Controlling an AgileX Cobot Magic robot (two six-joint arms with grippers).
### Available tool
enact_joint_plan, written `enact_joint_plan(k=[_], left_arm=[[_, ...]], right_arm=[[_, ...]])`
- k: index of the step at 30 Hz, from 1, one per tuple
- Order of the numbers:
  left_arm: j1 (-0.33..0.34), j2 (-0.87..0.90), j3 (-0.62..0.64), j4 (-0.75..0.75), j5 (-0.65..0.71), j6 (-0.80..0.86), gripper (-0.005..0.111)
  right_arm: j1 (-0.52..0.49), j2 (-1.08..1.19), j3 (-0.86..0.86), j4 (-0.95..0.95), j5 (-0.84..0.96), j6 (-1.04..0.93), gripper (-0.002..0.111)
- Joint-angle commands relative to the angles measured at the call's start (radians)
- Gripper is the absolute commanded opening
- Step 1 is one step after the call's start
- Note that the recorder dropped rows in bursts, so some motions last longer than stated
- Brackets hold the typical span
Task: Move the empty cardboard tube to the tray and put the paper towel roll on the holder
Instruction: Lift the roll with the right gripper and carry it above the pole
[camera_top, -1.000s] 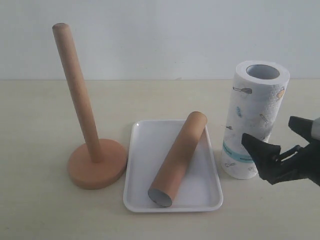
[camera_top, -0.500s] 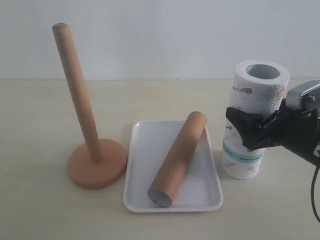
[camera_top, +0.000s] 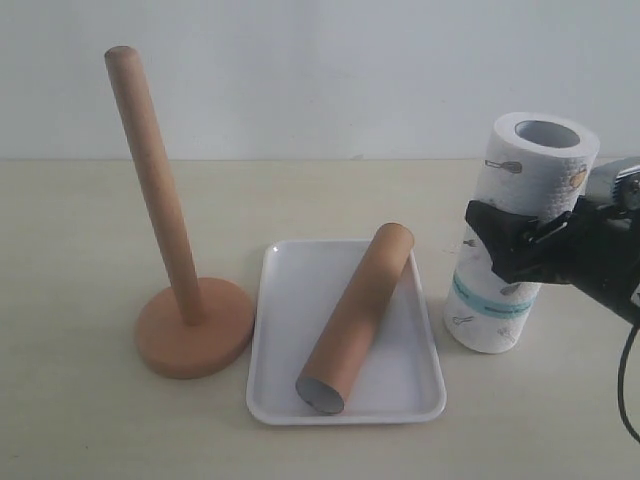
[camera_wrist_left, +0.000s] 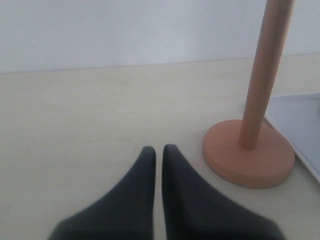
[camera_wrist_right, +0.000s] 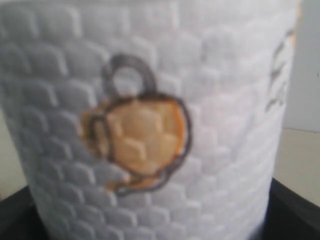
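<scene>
The paper towel roll (camera_top: 487, 308), white with small drawings and a teal band, stands right of the tray and leans to the right. My right gripper (camera_top: 512, 246) is shut on its middle. In the right wrist view the roll (camera_wrist_right: 150, 100) fills the picture, with a black finger (camera_wrist_right: 296, 210) at each lower corner. The empty cardboard tube (camera_top: 357, 318) lies slantwise in the white tray (camera_top: 283, 335). Left of the tray stands the wooden holder (camera_top: 160, 200), its pole bare. My left gripper (camera_wrist_left: 159, 150) is shut on nothing, well above the table near the holder (camera_wrist_left: 248, 155).
A pale wall runs behind the light tabletop (camera_top: 70, 250). A corner of the tray (camera_wrist_left: 300, 125) shows beyond the holder's base in the left wrist view. A black cable (camera_top: 628, 390) hangs at the right edge.
My right gripper came in from the lower right and closed around the roll's middle. The roll has tipped, its top shifting right and slightly up. The left gripper, tube and holder stayed still.
</scene>
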Motion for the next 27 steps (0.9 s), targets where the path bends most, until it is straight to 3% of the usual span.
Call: enact_joint_plan(k=[1, 10, 14, 19, 27], left_arm=[[0.002, -0.003, 0.003, -0.007, -0.004, 0.003, 0.004], [0.002, -0.003, 0.003, -0.007, -0.004, 0.003, 0.004], [0.002, -0.003, 0.003, -0.007, -0.004, 0.003, 0.004], [0.002, -0.003, 0.003, -0.007, 0.0, 0.003, 0.004], [0.002, -0.003, 0.003, -0.007, 0.0, 0.003, 0.004]], right_arm=[[0.001, 0.002, -0.002, 0.006, -0.01, 0.0, 0.0], [0.001, -0.269, 0.0, -0.06, 0.0, 0.03, 0.0], [0.001, -0.507, 0.0, -0.063, 0.24, 0.068, 0.0], [0.001, -0.77, -0.001, -0.199, 0.467, 0.298, 0.0], [0.001, -0.963, -0.036, -0.428, 0.498, 0.677, 0.0]])
